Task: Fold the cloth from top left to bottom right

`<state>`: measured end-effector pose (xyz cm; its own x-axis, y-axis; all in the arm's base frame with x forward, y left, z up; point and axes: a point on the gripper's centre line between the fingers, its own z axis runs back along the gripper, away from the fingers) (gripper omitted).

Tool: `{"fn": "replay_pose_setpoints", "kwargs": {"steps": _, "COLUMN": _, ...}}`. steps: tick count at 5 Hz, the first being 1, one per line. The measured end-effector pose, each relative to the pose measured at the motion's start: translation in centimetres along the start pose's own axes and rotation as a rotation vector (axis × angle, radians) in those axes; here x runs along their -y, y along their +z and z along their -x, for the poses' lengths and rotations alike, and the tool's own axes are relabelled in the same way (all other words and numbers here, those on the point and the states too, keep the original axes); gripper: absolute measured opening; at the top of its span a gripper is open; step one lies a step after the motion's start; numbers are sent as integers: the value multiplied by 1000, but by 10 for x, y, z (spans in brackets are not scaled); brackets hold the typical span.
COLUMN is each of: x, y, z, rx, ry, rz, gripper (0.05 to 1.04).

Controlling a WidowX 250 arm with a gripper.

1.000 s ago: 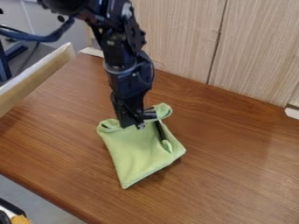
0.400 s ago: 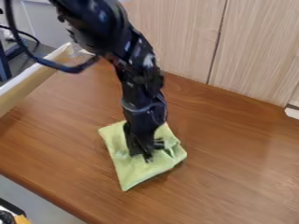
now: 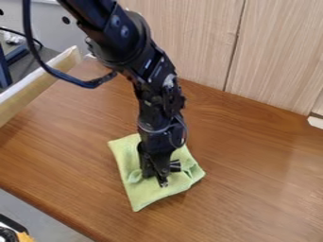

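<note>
Cloth: green (image 3: 148, 196), on the table (image 3: 259, 189) in front of the wall (image 3: 202, 42), well apart from it; edges roughly spread, middle rucked up.
Gripper: over the cloth's middle (image 3: 164, 182), pointing down, farther from the wall than the top left corner (image 3: 114, 143) is. Whether it is clenched, released or pinching fabric, I cannot tell.
Weight: light, I judge; lifting should ask almost nothing of the arm, and the whole piece could slide if dragged flat.
Stiffness: soft and limp; the small pucker (image 3: 134, 177) and the creases suggest it bunches easily and will not hold a straight panel by itself.
Surface: looks matt and a little fuzzy, so probably not slippery in a pinch.
Fragility: low; pressing should leave only wrinkles. Pushing hard into the table is the greater worry.
Where to hold: the top left corner, on the wall side; take a small tuck right at the tip, so the fabric trails behind in one sheet.
How to carry: low and slow, away from the wall, towards the bottom right edge (image 3: 172, 193); a central grab would likely gather a lump instead of a fold.
</note>
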<state>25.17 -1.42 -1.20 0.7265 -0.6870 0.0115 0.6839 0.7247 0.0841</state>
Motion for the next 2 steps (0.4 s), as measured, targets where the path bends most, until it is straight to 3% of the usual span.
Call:
{"fn": "replay_pose_setpoints", "kwargs": {"steps": 1, "x": 1, "y": 0, "z": 0, "rx": -16, "ry": -4, "rz": -4, "gripper": 235}}
{"fn": "replay_pose_setpoints", "kwargs": {"steps": 2, "x": 2, "y": 0, "z": -2, "rx": -10, "ry": 15, "rz": -28, "gripper": 497}}
